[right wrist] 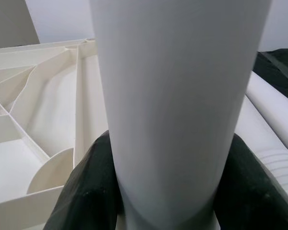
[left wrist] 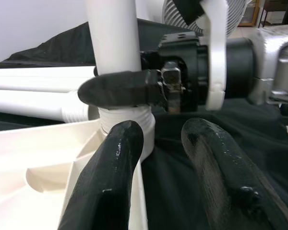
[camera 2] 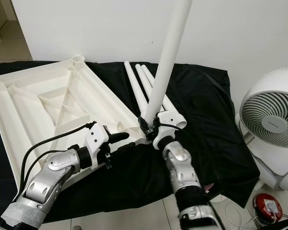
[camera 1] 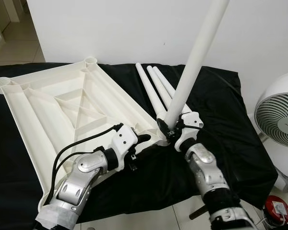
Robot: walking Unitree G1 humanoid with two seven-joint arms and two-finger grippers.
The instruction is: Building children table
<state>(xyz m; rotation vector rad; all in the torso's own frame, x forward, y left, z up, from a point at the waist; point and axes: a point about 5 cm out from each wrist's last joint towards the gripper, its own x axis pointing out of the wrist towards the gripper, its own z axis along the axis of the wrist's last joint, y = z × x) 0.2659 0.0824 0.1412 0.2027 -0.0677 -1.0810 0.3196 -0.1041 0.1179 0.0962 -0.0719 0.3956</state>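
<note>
A white plastic tabletop (camera 1: 62,105) lies upside down on a black cloth. My right gripper (camera 1: 169,130) is shut on a long white table leg (camera 1: 192,62) near its lower end. The leg leans up and to the right, and its threaded end (left wrist: 127,122) sits at the tabletop's near right corner socket. In the right wrist view the black fingers (right wrist: 89,189) clamp both sides of the leg (right wrist: 177,96). My left gripper (camera 1: 143,139) is open just left of that corner, one finger over the tabletop's edge, the other over the cloth.
Three more white legs (camera 1: 156,86) lie side by side on the cloth behind the corner. A white fan (camera 1: 278,115) stands on the floor at the right, with a small red object (camera 1: 278,208) below it. A white wall runs behind the cloth-covered surface (camera 1: 221,105).
</note>
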